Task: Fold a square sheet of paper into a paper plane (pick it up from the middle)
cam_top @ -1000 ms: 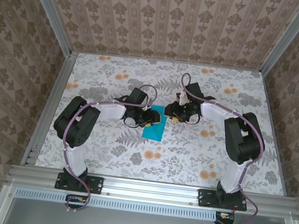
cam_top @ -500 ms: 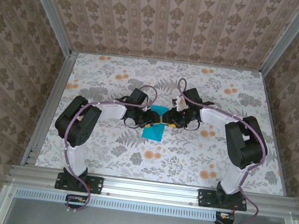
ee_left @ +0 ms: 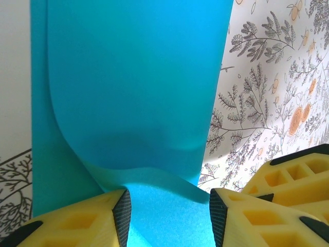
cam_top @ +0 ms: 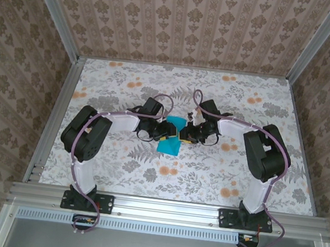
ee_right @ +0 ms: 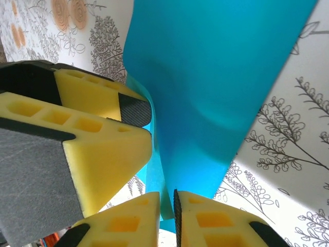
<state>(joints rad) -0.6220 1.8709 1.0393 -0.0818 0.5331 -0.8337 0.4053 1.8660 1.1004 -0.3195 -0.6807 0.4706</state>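
Meeting over the middle of the bench [cam_top: 117, 172], the two arms are reaching inward from either side toward a turquoise sheet of paper [cam_top: 170, 146]. In the top view, the sheet is sitting near the centre of the floral surface, partly covered by both wrists. One blue part is showing on the near side of them and a smaller blue part on the far side. The left end effector [cam_top: 167, 133] is coming at the sheet from the left. The right end effector [cam_top: 186, 134] is coming from the right, and the two are standing just beside each other.

Looking from the left wrist, the left end effector [ee_left: 169, 216] is standing partly open. Its yellow fingers [ee_left: 77, 224] are holding apart, and blue paper is filling the gap between their black pads. Ahead of the tips, the sheet [ee_left: 139, 92] is bending: a low part is lying under the fingers, and a large flap is curving up and away from them. The flap's right edge is running against the flowered bench [ee_left: 267, 103].

Looking from the right wrist, the right end effector [ee_right: 174, 206] is standing very narrow, with only a thin slit between its fingertips. The lower edge of the sheet [ee_right: 216, 77] is running down into that slit, and the tips are closing on the paper. Above them, the blue flap is rising and spreading wide, lifted off the bench on that side. The left end effector's yellow fingers [ee_right: 103, 149] are crowding in from the left, right against the paper.
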